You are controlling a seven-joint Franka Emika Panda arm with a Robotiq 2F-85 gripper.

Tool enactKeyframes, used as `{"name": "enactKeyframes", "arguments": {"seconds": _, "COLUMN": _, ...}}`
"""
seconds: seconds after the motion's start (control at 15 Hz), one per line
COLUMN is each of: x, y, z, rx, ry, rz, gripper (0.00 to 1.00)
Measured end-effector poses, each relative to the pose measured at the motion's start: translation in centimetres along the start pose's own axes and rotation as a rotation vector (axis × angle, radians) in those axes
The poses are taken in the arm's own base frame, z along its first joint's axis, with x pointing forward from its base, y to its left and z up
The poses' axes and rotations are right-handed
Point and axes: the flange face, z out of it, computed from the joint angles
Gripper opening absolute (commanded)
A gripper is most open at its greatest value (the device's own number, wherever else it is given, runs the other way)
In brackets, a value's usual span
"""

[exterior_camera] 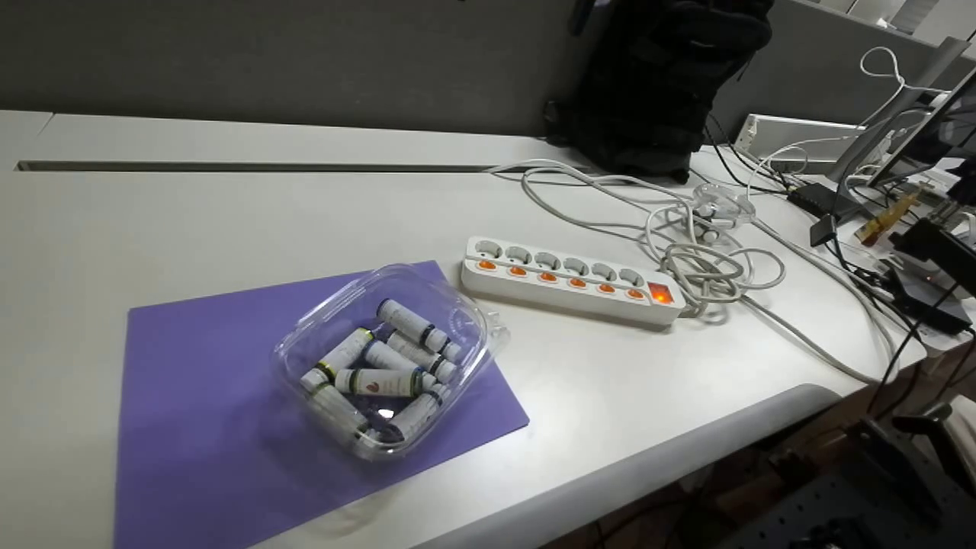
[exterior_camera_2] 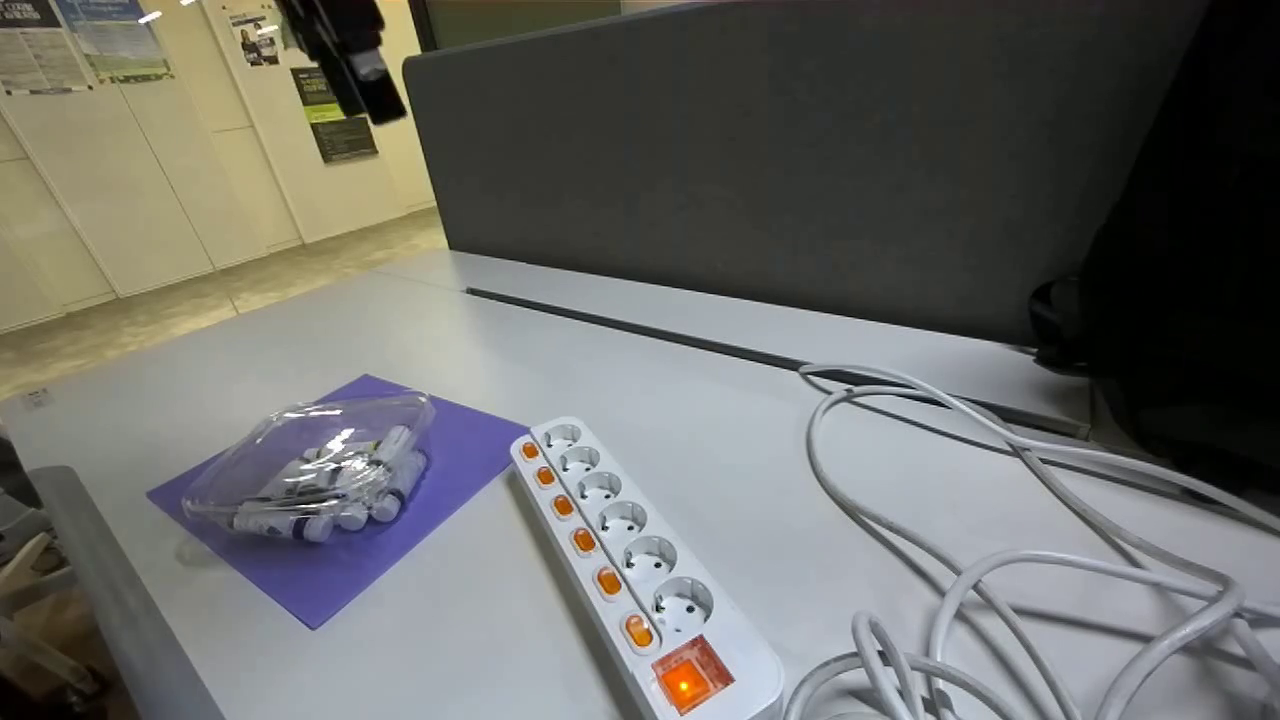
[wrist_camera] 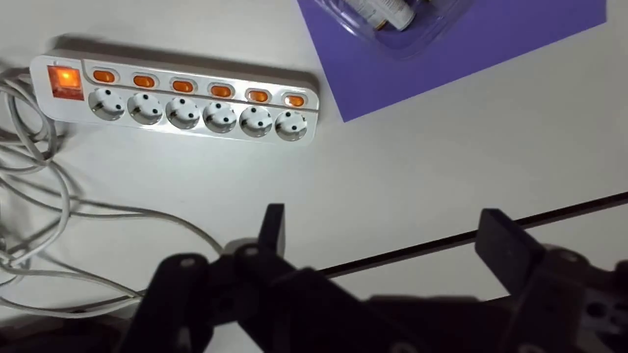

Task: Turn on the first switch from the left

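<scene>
Low in the wrist view, your fingers (wrist_camera: 508, 250) stand wide apart, cut off below; the first switch (wrist_camera: 295, 101) sits on the strip (wrist_camera: 163, 95), at the end nearest the sheet (wrist_camera: 441, 66), itself cropped above.

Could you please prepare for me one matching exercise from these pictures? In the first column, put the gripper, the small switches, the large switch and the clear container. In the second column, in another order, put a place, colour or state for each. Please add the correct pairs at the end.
Column 1
1. Gripper
2. Six small switches
3. Large switch
4. Clear container

Column 2
A. on the purple sheet, with small white cylinders inside
B. glowing, at one end of the power strip
C. open, holding nothing
D. orange, in a row beside the sockets

Right pairs: 1-C, 2-D, 3-B, 4-A
</scene>
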Motion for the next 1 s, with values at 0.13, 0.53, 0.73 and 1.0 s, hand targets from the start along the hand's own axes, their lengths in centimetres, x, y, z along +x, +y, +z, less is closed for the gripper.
{"name": "enactKeyframes", "arguments": {"seconds": 0.13, "x": 1.3, "y": 1.6, "z": 2.8, "rx": -0.001, "ry": -0.003, "rz": 0.042, "gripper": 0.67}}
{"name": "enactKeyframes", "arguments": {"seconds": 0.53, "x": 2.6, "y": 4.0, "z": 9.7, "rx": -0.017, "ry": -0.046, "rz": 0.099, "gripper": 0.25}}
{"name": "enactKeyframes", "arguments": {"seconds": 0.73, "x": 2.2, "y": 3.8, "z": 12.3, "rx": -0.044, "ry": -0.068, "rz": 0.087, "gripper": 0.05}}
{"name": "enactKeyframes", "arguments": {"seconds": 1.0, "x": 1.3, "y": 3.1, "z": 15.0, "rx": -0.073, "ry": -0.101, "rz": 0.071, "gripper": 0.00}}
